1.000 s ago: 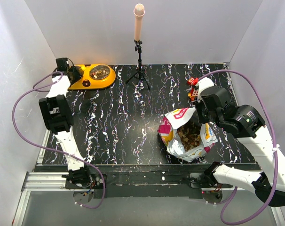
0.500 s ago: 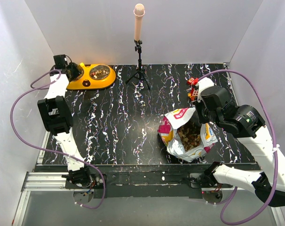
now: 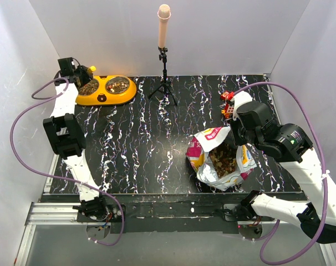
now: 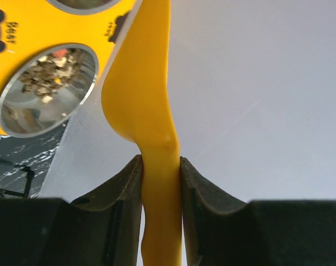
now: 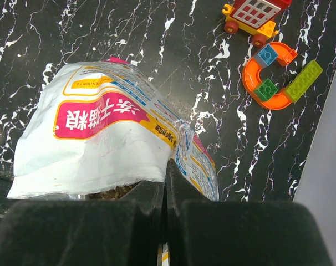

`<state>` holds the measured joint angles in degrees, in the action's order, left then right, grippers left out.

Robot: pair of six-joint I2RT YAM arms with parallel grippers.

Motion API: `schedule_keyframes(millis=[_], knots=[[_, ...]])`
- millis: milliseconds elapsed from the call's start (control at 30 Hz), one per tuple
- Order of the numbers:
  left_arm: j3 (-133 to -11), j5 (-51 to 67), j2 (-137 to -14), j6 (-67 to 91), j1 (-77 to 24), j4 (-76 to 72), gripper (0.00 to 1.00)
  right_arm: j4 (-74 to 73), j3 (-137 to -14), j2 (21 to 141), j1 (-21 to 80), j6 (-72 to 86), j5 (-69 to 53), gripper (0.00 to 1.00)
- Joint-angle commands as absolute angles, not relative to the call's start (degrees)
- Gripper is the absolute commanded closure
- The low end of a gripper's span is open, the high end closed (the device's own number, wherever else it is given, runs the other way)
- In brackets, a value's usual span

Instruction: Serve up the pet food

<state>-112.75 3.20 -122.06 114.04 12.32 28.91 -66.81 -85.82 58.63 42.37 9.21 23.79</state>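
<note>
My left gripper point(image 3: 78, 71) is shut on the handle of the yellow scoop point(image 4: 148, 83), held at the back left corner above the yellow double bowl point(image 3: 104, 95). Both steel cups hold pet food: the left cup point(image 3: 88, 86) and the right cup point(image 3: 118, 84). In the left wrist view, kibble lies in the nearer cup point(image 4: 46, 88). The white bag point(image 3: 218, 160) stands open at front right with kibble point(image 3: 223, 158) showing inside. My right gripper point(image 5: 167, 173) is shut on the bag's point(image 5: 101, 138) upper edge.
A black tripod point(image 3: 164, 88) carrying a tall pink pole stands at the back centre. A toy car point(image 5: 255, 14) and an orange ring with blocks point(image 5: 273, 75) lie behind the bag. White walls enclose the table on three sides.
My left arm has drawn the scoop back and up toward the rear left corner, uncovering the bowl's left cup with kibble in it. The right arm and bag have not moved.
</note>
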Motion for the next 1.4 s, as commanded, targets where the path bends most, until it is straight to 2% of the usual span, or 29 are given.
schedule_keyframes(millis=[0, 400, 633, 733, 967, 1067, 1200, 1367], knots=[[-108.12, 4.48, -118.22, 145.64, 12.57, 29.54, 1.00, -53.96, -91.58, 55.28, 41.92, 9.75, 27.51, 0.99], [-108.81, 9.67, -113.92, 135.98, 11.60, 27.25, 1.00, -54.23, -92.37, 56.42, 41.92, 10.54, 26.10, 0.99], [-99.95, 17.31, -101.89, 113.15, 9.76, 31.45, 1.00, -55.63, -94.74, 59.41, 41.66, 12.48, 22.33, 0.99], [-93.37, 20.73, -94.86, 103.74, 5.90, 33.66, 1.00, -55.72, -95.80, 61.08, 41.05, 12.57, 21.36, 0.99], [-80.17, 39.61, -80.26, 83.88, -3.86, 33.83, 1.00, -57.22, -104.66, 67.58, 40.08, 12.22, 20.74, 0.99], [-79.72, 46.83, -75.51, 73.77, -7.20, 41.37, 1.00, -57.39, -109.24, 71.88, 39.64, 13.09, 19.60, 0.99], [-78.14, 51.14, -69.09, 69.35, -11.68, 46.31, 1.00, -56.08, -115.47, 77.77, 39.55, 12.83, 18.54, 0.99], [-84.44, 51.16, -68.02, 66.54, -20.19, 52.10, 1.00, -55.81, -125.40, 85.76, 39.03, 13.88, 19.25, 0.99]])
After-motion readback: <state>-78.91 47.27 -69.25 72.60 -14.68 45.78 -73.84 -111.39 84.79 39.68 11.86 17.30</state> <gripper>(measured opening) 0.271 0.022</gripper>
